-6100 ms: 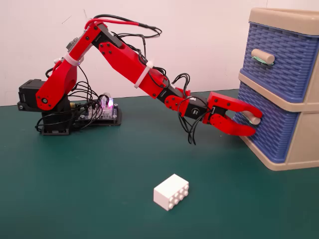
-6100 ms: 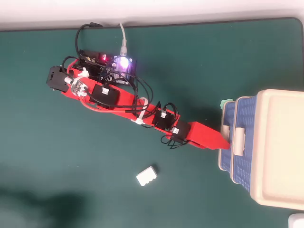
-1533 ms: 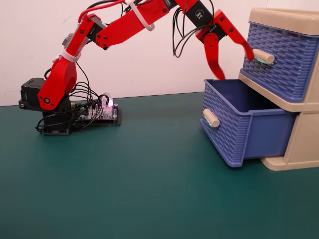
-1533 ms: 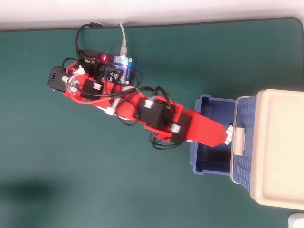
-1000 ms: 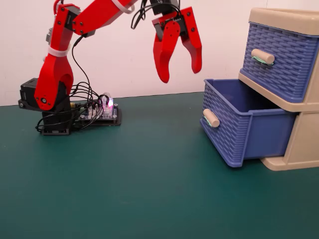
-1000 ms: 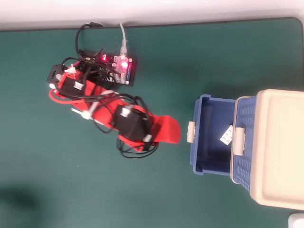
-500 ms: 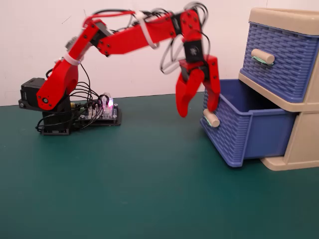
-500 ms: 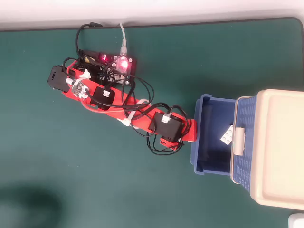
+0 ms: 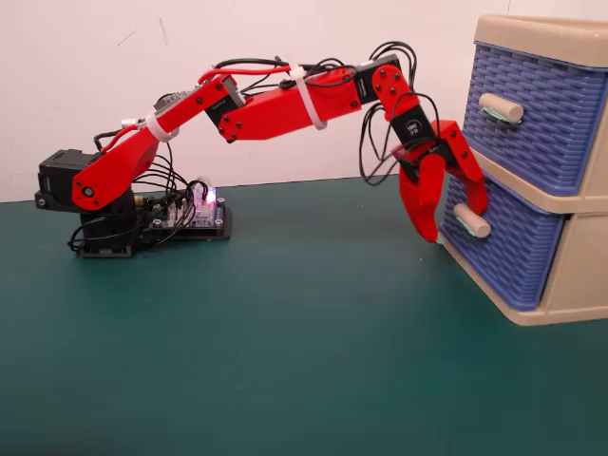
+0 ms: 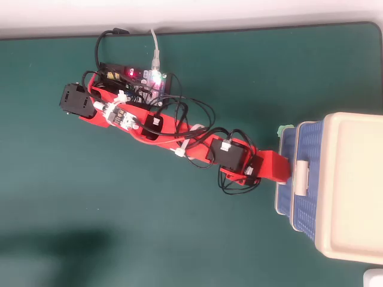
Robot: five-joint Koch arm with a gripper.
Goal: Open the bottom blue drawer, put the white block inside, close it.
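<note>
The bottom blue drawer (image 9: pixel 518 249) sits pushed into the beige cabinet (image 9: pixel 556 38), its front about flush with the frame. My red gripper (image 9: pixel 452 221) is open at the drawer front, with one jaw on each side of the beige handle (image 9: pixel 472 224) and not closed on it. In the overhead view the gripper (image 10: pixel 281 170) touches the bottom blue drawer's front edge (image 10: pixel 281 200). The white block is hidden in both views.
The upper blue drawer (image 9: pixel 541 114) is shut above. The arm's base and a lit controller board (image 9: pixel 195 204) stand at the back left, the board (image 10: pixel 152 78) near the table's far edge. A small white object (image 10: pixel 374 278) shows at the lower right corner.
The bottom drawer stood pulled out with the white block inside; now it is pushed in. The gripper moved right and down with the drawer front, and the block is out of sight.
</note>
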